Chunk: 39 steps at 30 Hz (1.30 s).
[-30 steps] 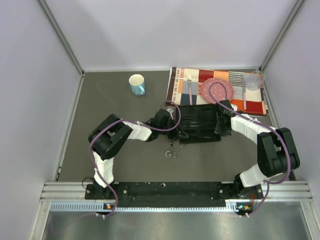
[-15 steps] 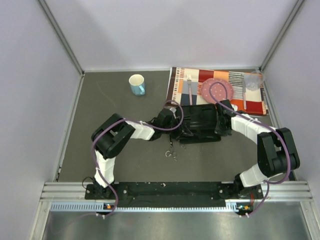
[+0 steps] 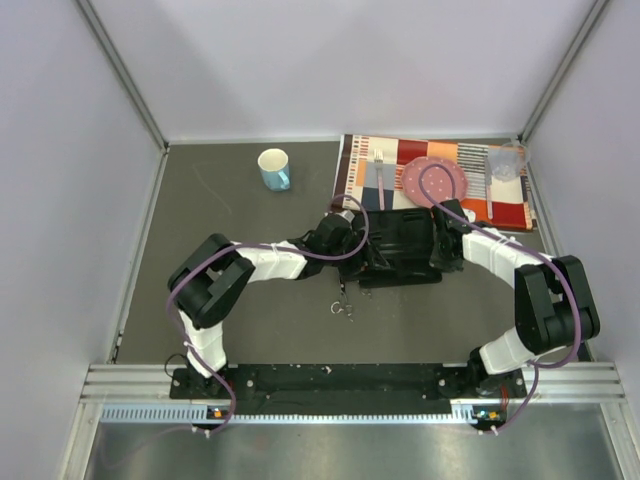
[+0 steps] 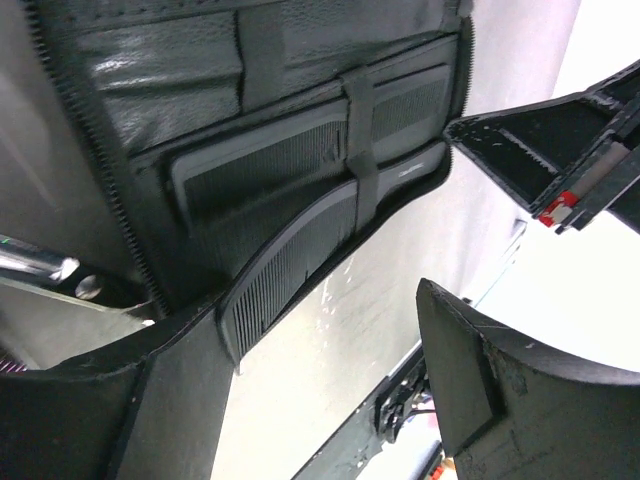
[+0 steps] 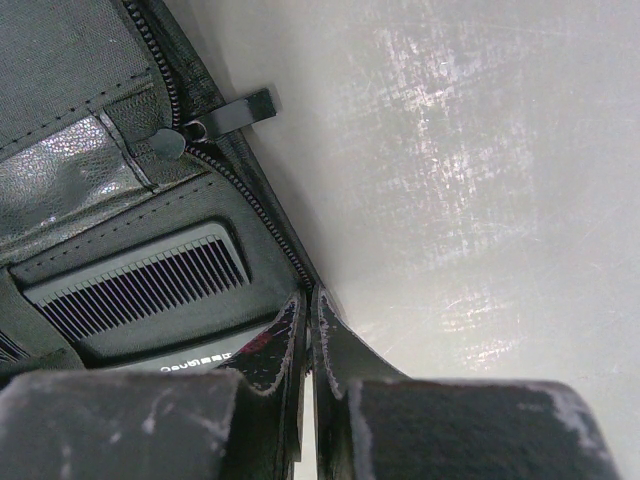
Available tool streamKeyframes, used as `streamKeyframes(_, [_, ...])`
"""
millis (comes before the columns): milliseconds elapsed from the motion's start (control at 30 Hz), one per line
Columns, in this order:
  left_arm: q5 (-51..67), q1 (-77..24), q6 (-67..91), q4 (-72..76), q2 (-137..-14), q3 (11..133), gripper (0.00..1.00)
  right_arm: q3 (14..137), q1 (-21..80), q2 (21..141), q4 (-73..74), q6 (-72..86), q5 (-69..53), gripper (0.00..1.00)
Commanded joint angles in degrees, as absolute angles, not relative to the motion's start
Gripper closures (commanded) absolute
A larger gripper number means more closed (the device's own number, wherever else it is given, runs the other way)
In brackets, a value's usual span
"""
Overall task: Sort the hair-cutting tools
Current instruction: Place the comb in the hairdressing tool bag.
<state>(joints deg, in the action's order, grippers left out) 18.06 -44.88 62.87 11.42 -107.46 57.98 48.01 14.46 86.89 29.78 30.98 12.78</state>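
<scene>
Our left gripper (image 4: 320,320) stands released just before the flat straight black comb (image 4: 270,165) and slim black handled comb (image 4: 290,270) strapped in the black rectangular zip case (image 3: 395,250), whose rim our right gripper (image 5: 308,330) clenches, so we judge the small silver metal scissors (image 3: 343,308) in front of it remain unsorted.

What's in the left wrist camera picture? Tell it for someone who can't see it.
An open black zip case holds two black combs tucked side by side under a strap. The left gripper hangs open in front of them, holding nothing.
</scene>
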Motion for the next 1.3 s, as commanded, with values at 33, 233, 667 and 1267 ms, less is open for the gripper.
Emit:
streamKeyframes(33, [11.87,-44.65,56.95,-2.28,-104.51,56.16,0.24,46.76,14.41,88.07,25.93,32.43,10.46,1.0])
streamKeyframes(233, [7.04,-44.56,54.76,-5.88,-100.64,56.69,0.26,46.76,14.41,88.33,25.75,32.43,10.28,1.0])
streamKeyframes(667, [9.68,-44.56,52.83,-3.16,-101.17,58.27,0.35,46.23,14.41,89.03,24.87,31.73,9.32,1.0])
streamKeyframes(1267, [-3.52,-42.54,43.5,-18.98,-92.28,59.15,0.33,47.19,20.2,66.36,26.8,24.53,9.06,0.58])
